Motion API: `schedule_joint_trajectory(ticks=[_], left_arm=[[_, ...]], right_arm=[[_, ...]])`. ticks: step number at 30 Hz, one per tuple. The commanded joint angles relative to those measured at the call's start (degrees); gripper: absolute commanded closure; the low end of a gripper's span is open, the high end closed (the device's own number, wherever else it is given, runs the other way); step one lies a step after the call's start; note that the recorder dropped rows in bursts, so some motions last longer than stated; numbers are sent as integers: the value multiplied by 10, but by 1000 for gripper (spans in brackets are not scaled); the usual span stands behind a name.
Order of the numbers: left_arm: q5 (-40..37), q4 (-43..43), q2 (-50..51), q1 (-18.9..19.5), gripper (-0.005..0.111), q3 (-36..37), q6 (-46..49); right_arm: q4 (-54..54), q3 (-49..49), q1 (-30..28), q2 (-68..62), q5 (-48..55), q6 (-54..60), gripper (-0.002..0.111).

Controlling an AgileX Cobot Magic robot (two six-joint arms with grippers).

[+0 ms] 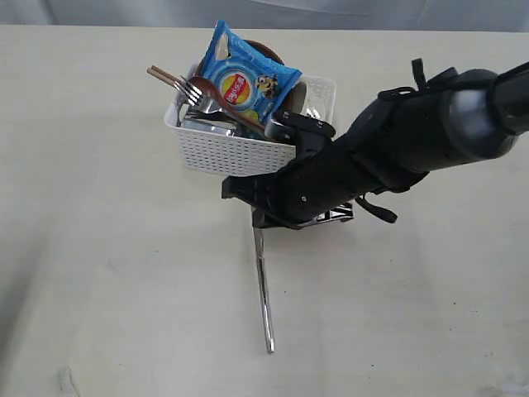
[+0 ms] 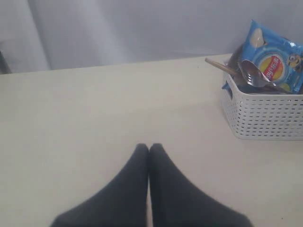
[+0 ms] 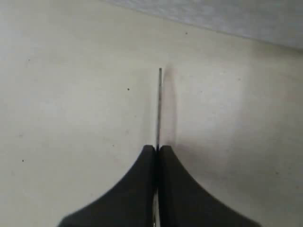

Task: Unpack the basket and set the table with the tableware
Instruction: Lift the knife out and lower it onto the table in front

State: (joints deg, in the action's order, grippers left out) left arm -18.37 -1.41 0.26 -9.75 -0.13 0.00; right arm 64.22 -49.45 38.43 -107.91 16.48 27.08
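The white lattice basket stands on the beige table, toward its far side. A fork, wooden chopsticks and a dark spoon stick out of the basket. A reddish-brown plate peeks out behind a blue chip bag. My right gripper hangs just in front of the basket, shut on a steel knife whose length points toward the table's near edge. Seen edge-on, the knife runs out from the right gripper. My left gripper is shut on nothing, over bare table beside the basket.
The black right arm reaches in from the right, passing close by the basket's near right corner. Bare tabletop lies left of and in front of the basket. A grey backdrop stands behind the table's far edge.
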Motion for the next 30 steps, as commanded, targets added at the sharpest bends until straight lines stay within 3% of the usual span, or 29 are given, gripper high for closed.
schedule_joint_trajectory(ticks=[1,26,28,30], left_arm=[[0,2,-3,-2,107,1,0],[0,2,-3,-2,107,1,0],[0,2,-3,-2,107,1,0],[0,2,-3,-2,107,1,0]], right_arm=[[68,2,-1,-2,-21,0,109],[75,2,-1,-2,1,-8,108],[75,2,-1,-2,1,-8,104],[75,2,-1,-2,1,-8,92]])
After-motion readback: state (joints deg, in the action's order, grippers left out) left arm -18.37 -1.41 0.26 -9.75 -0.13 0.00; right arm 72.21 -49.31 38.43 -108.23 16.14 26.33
